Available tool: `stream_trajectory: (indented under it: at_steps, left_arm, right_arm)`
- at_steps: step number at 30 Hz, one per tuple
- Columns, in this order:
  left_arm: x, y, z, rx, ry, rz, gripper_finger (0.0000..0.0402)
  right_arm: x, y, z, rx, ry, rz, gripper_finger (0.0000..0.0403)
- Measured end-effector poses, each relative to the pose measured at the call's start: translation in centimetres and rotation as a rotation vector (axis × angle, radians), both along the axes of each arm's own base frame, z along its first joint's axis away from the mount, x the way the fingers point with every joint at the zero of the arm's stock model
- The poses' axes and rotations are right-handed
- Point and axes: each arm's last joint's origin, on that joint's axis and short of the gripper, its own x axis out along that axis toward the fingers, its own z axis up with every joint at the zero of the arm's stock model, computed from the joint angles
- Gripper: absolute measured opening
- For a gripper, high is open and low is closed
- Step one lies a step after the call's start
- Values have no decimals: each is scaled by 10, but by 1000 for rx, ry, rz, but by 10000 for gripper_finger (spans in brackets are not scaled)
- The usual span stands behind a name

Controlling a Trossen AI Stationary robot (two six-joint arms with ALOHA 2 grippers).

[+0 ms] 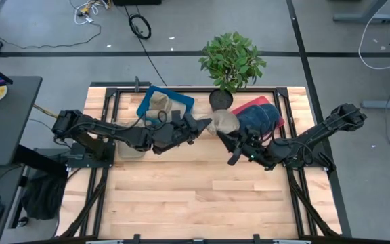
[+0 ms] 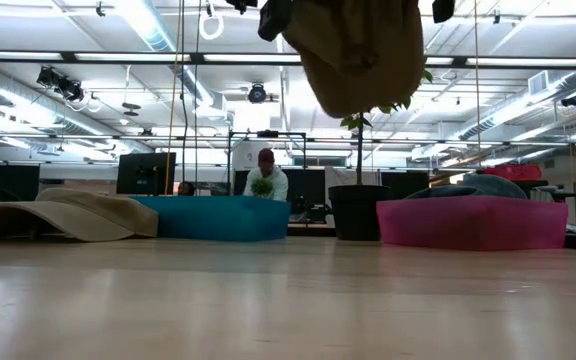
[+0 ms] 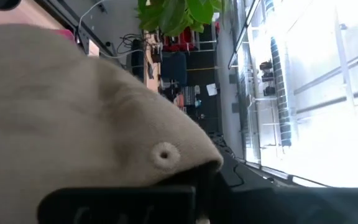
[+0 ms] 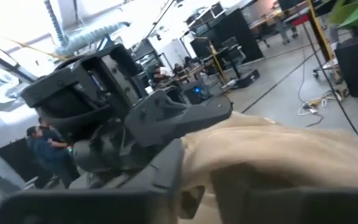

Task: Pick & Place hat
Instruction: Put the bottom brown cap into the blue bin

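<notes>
A tan hat hangs in the air over the middle of the table, between my two arms; the low view shows it high above the wood. My left gripper reaches it level from the table's left and is shut on it. My right gripper sits against the hat's near right side. The left wrist view is filled with the hat's crown. The right wrist view shows the hat's cloth with the left gripper at its far end. My left gripper pinches the hat's crown beside a small stitched eyelet. It comes level from the table's left. The hat is lifted clear of the table and sags below the hold.
A blue tray at the back left has another tan hat draped over its edge. A pink tray at the back right holds a blue hat. A potted plant stands between them. Bare wood lies toward the near edge.
</notes>
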Motion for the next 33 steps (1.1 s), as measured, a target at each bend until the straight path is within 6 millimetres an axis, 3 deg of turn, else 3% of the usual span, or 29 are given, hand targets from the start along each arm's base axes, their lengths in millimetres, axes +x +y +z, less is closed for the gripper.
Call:
stream_trajectory:
  at_steps: [11,15,20,24,33]
  left_arm:
    - [1,0,0,11,5,-68,5]
    - [-3,9,9,71,9,-144,5]
    - [-17,29,31,193,-9,-235,5]
    - [-28,49,43,291,-6,-414,5]
    - [-52,85,47,401,82,-667,5]
  right_arm:
    - [-8,20,1,-24,1,120,328]
    - [-16,34,2,-19,-4,182,383]
    - [-30,48,7,-9,-18,246,397]
    - [-39,53,12,9,-32,254,388]
    - [-42,54,11,42,-25,245,369]
